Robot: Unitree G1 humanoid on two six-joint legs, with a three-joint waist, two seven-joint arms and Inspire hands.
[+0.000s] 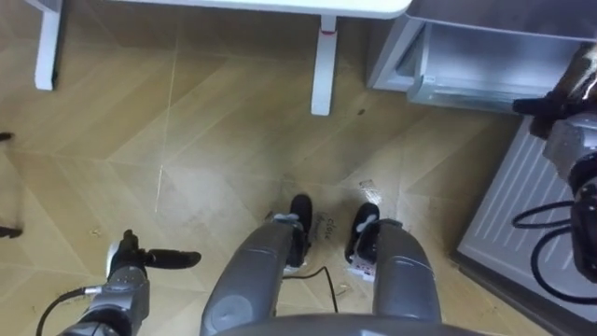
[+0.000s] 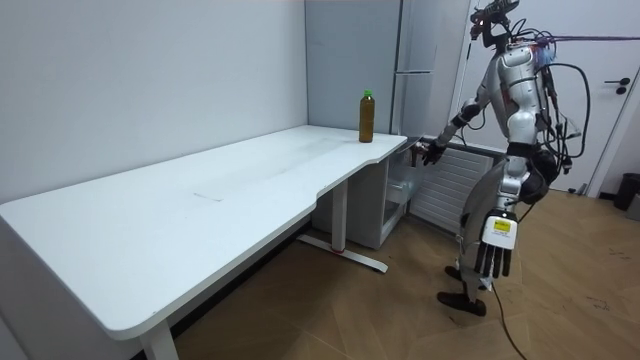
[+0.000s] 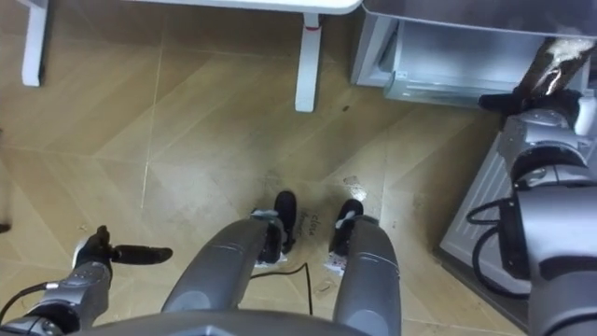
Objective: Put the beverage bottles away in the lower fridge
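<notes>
A brown drink bottle [image 2: 367, 116] with a green cap stands upright on the far corner of the white table [image 2: 200, 200], close to the fridge. The lower fridge [image 1: 466, 65] is open, and its ribbed white door [image 1: 518, 201] swings out on my right. I stand on the wooden floor just in front of it. My right hand [image 1: 567, 93] is raised toward the open compartment, and a blurred brownish shape shows at it that I cannot make out. My left hand [image 1: 140, 261] hangs low at my left side with straight fingers and holds nothing.
A white table leg [image 1: 323, 65] stands ahead of me, left of the fridge, and another [image 1: 47, 47] stands far left. The tall fridge body [image 2: 400, 60] rises behind the table corner. A white door [image 2: 610, 90] is behind me.
</notes>
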